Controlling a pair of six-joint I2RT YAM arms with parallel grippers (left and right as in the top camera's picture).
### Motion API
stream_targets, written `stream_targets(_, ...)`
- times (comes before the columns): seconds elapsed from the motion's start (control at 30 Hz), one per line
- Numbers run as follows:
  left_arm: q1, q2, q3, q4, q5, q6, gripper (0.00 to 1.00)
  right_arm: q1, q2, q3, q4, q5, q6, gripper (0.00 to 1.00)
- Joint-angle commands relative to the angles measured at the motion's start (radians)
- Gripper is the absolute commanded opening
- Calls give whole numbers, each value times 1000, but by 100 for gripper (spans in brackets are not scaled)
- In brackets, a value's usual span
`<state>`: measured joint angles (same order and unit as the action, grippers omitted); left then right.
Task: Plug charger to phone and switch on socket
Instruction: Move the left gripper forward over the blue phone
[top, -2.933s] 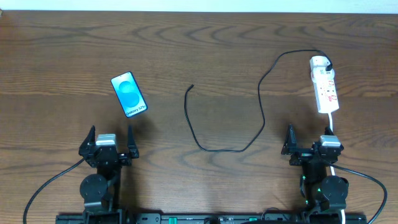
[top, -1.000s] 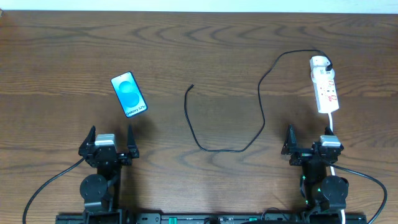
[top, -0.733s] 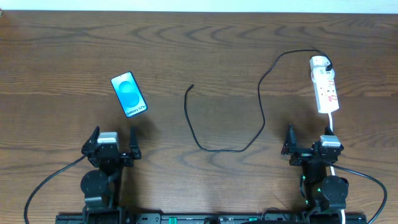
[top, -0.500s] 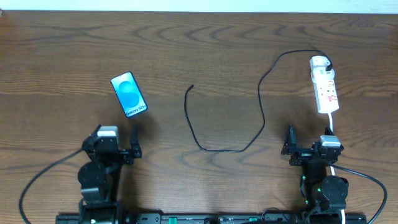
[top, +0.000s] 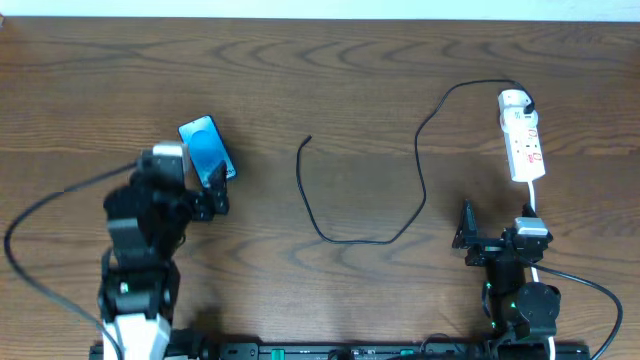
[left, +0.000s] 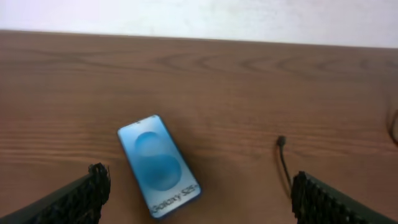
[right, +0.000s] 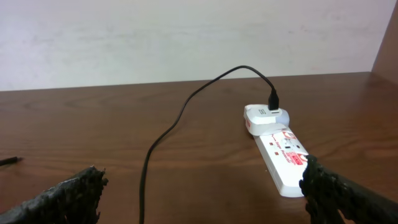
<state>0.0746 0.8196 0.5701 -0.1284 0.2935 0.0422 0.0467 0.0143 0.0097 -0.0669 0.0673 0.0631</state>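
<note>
The phone (top: 205, 145) with its blue screen lies flat at the left; in the left wrist view the phone (left: 158, 165) lies between my fingers and just ahead. My left gripper (top: 195, 185) is open and empty, hovering at its near end. The black charger cable (top: 415, 190) runs from the white socket strip (top: 523, 135) in a loop to its free tip (top: 308, 139); the tip also shows in the left wrist view (left: 281, 141). My right gripper (top: 495, 228) is open and empty, just short of the strip (right: 280, 152).
A white cord (top: 532, 205) runs from the strip's near end past my right arm to the table's front edge. A pale wall stands behind the far table edge (right: 186, 37).
My left arm has risen from its rest pose and moved forward to the phone, its gripper still open. The right arm, cable and strip have not moved.
</note>
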Motion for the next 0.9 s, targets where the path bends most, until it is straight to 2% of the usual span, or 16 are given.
stream_targets(0.0,-4,107,122,-48,66,-18,95,-7,-8,-4,-2,2,-12,99)
stream_targets(0.2,-4,315,372,-247,130,-17,95,-7,-8,-4,-2,2,-12,99)
stream_targets(0.53,-4,613,784,-577,145,-13,95,-7,-8,-4,-2,2,-12,99)
stream_targets(0.87,-4,645,822,-609,167,-14,95,-7,-8,-4,-2,2,-12,99)
